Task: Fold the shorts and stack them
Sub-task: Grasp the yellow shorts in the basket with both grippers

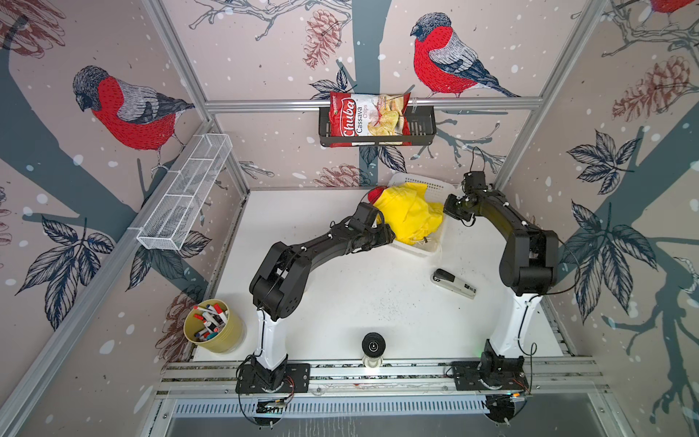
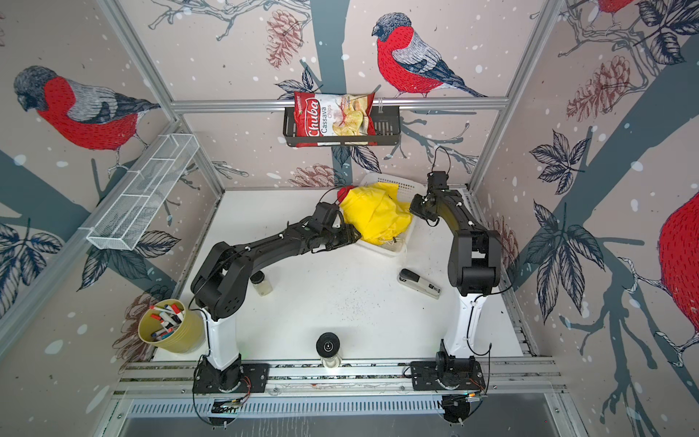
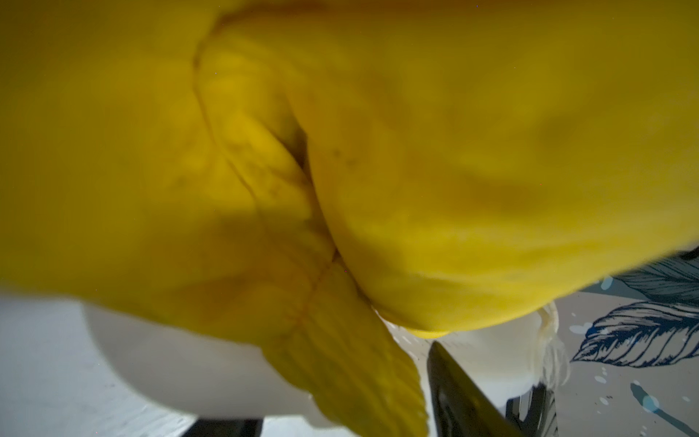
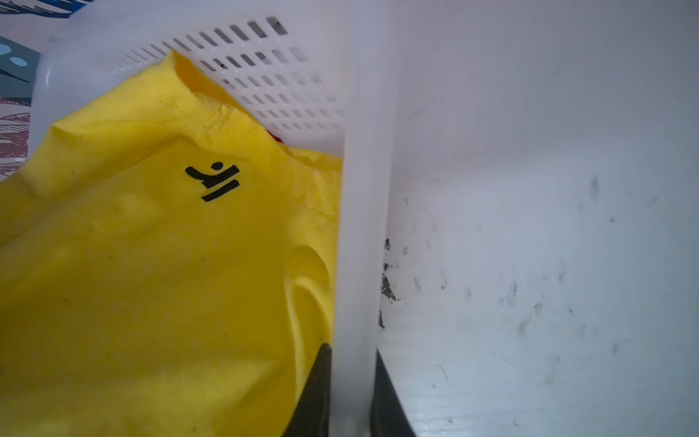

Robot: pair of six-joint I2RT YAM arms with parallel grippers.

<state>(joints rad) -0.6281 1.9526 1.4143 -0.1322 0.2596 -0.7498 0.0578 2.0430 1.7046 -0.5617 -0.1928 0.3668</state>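
The yellow shorts (image 1: 410, 215) (image 2: 378, 215) lie bunched in the white lattice basket (image 1: 427, 185) (image 2: 401, 185) at the back right, spilling over its near wall. A bit of the red shorts (image 1: 375, 193) (image 2: 343, 193) pokes out at the pile's far left. My left gripper (image 1: 389, 236) (image 2: 353, 236) is at the pile's near-left edge. In the left wrist view it (image 3: 333, 382) is open, with a ribbed fold of the yellow shorts (image 3: 416, 151) hanging between the spread fingers (image 3: 454, 397). My right gripper (image 1: 450, 208) (image 4: 352, 350) straddles the basket rim (image 4: 359, 189), beside the yellow shorts (image 4: 151, 283) with their black logo.
A stapler (image 1: 454, 283) lies on the white table right of centre. A yellow cup of markers (image 1: 212, 321) stands front left, a small jar (image 2: 261, 283) by the left arm, a black-capped bottle (image 1: 373, 348) at the front edge. A chip bag (image 1: 368, 119) sits in the wall shelf.
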